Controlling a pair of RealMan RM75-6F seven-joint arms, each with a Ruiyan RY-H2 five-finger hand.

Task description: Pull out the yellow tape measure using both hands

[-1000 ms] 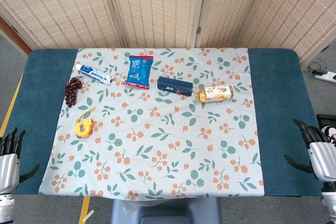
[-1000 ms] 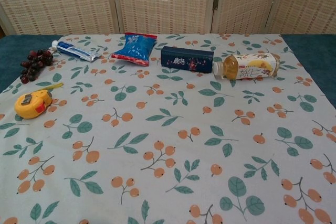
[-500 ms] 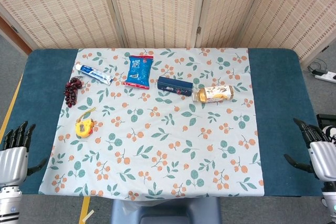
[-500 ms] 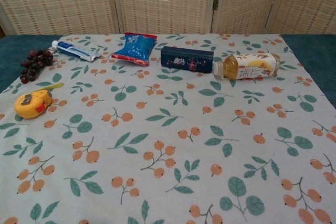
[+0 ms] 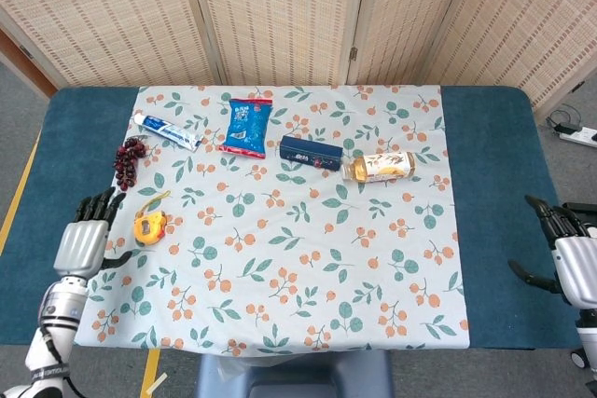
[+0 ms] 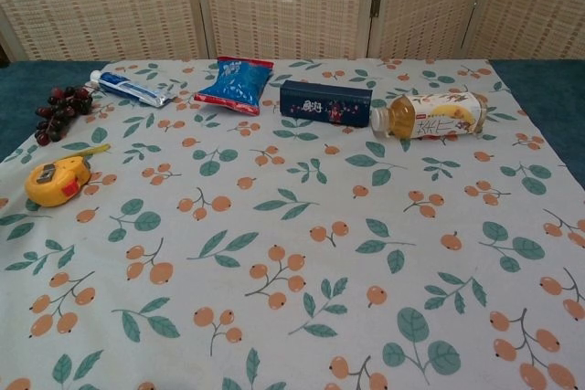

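Tape measure [image 5: 150, 226]: untouched at the surface's [image 5: 485, 137] left, tab pointing far, within my reach.
Left hand [image 5: 86, 237]: fingers apart, empty, just beside it.
Right hand [image 5: 569, 258]: spread, empty, far right.

We see a pale cloth [image 5: 308, 258] printed with orange berries and green leaves over a dark teal surface [image 5: 490, 184]. On it: yellow tape measure [image 5: 149, 226], dark red grapes [image 5: 129, 160], blue snack bag [image 5: 246, 125], navy box [image 5: 311, 152], amber bottle [image 5: 380, 166].

Blue table [image 5: 490, 151] under a leaf-and-berry patterned cloth [image 5: 308, 258].
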